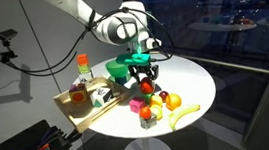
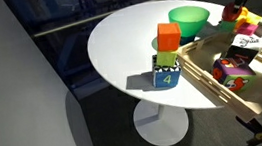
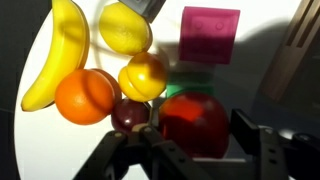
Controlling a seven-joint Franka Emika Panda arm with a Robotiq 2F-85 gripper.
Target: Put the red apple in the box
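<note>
Jaws astride red apple

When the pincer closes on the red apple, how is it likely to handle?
The red apple looks round and glossy, so it may slip or roll if squeezed off-centre. It seems rigid, so it would probably take a firm hold without deforming. In the wrist view it sits up on a green block, clear above a small dark fruit, so a push would likely not nudge that neighbour.

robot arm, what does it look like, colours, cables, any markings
The arm is white with rounded links and a grey-and-black ring at the wrist joint. Thin black cables loop beside it. The gripper is black, with chunky black fingers in the wrist view. No markings are legible.
</note>
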